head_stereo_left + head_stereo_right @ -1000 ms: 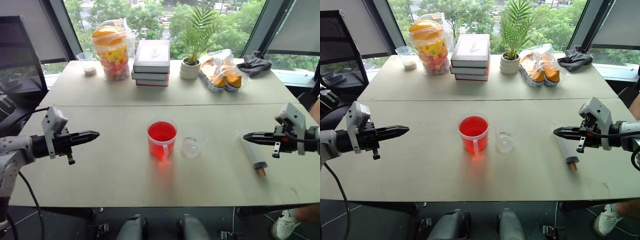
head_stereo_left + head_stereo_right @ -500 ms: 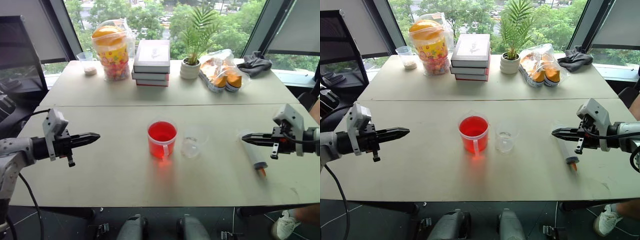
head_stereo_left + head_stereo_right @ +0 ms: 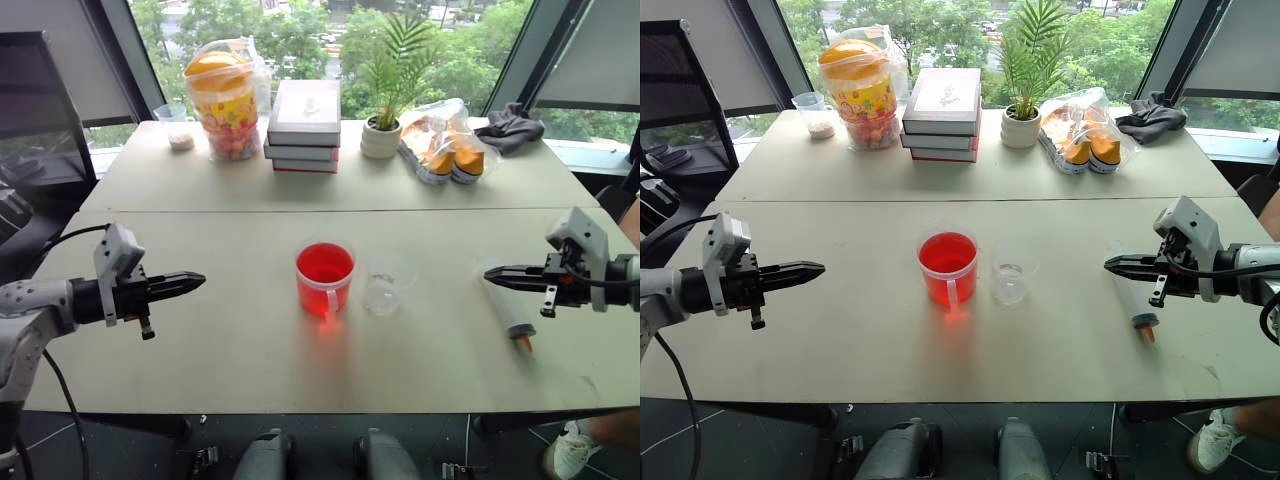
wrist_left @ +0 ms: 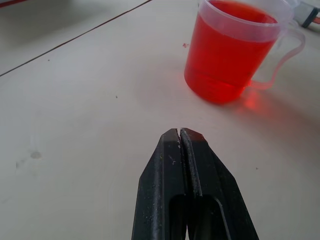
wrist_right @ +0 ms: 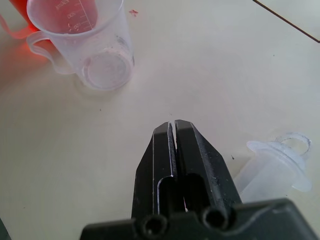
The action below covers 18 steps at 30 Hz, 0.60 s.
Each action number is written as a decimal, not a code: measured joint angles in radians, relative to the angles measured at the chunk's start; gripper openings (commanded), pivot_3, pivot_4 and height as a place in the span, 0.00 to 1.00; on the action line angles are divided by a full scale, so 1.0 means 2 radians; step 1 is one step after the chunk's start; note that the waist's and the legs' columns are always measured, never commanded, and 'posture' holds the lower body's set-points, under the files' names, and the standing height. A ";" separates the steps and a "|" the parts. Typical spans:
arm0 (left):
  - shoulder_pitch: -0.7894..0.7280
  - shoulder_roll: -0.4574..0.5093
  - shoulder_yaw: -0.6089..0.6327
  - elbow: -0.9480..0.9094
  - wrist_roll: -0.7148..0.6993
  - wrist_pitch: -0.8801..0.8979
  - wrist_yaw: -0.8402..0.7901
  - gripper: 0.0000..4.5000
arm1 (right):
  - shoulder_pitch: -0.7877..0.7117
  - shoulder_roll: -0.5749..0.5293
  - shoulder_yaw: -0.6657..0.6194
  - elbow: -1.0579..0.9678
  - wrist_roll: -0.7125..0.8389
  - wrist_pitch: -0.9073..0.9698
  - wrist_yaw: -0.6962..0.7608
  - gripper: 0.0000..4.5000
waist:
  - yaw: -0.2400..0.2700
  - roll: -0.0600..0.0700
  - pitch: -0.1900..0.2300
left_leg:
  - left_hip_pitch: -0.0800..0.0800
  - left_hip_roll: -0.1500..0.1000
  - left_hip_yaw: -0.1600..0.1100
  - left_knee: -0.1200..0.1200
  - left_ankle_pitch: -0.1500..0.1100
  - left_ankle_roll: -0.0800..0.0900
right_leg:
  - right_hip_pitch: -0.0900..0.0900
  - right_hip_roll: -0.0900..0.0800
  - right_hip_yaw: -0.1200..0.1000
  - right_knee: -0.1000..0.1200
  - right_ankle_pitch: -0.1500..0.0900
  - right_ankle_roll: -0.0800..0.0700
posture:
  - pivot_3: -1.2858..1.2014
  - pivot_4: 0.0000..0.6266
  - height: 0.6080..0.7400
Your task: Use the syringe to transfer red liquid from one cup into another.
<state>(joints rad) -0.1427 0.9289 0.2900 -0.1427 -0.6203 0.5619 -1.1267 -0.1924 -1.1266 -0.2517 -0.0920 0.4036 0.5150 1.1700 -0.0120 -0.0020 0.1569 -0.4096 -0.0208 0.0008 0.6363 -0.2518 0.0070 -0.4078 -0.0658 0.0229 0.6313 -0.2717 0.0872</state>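
The syringe (image 3: 508,309) lies near the table's (image 3: 240,340) right edge, just under the clenched, empty right claw (image 3: 489,281); left claw (image 3: 200,280) clenched too.

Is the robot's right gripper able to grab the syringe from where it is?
Probably yes. The right gripper, shut and holding nothing, hovers right over the syringe, which lies flat on the table with bare space around it.
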 measured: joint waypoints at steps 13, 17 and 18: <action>-0.039 -0.019 -0.039 0.003 0.007 -0.002 0.014 0.00 | -0.093 0.002 0.065 0.056 -0.053 0.105 -0.070 0.99 | -0.004 0.000 0.000 | 0.000 0.000 0.000 0.003 0.000 0.000 | 0.000 0.000 0.000 0.002 -0.001 -0.001 | 0.52 0.24 1.00; -0.052 -0.024 -0.055 0.012 0.016 -0.009 0.008 0.00 | -0.179 0.002 0.116 0.079 -0.057 0.215 -0.082 0.99 | -0.003 0.000 0.000 | 0.000 0.000 0.000 0.003 0.000 0.000 | 0.000 0.000 0.000 0.002 -0.001 -0.002 | 0.52 0.24 1.00; -0.052 -0.026 -0.057 0.014 0.017 -0.012 0.007 0.00 | -0.193 0.002 0.132 0.087 -0.059 0.236 -0.083 0.99 | -0.002 0.000 0.000 | 0.000 0.000 0.000 0.003 0.000 0.000 | 0.000 0.000 0.000 0.002 -0.001 -0.002 | 0.52 0.24 1.00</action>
<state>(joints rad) -0.2477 0.8778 0.1766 -0.1154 -0.5853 0.5383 -1.1123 -0.5788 -1.1224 0.0127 0.0817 0.2853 0.9862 1.0041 -0.0161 -0.0011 0.1570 -0.4105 -0.0207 0.0009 0.6422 -0.2518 0.0070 -0.4080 -0.0658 0.0231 0.6345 -0.2729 0.0834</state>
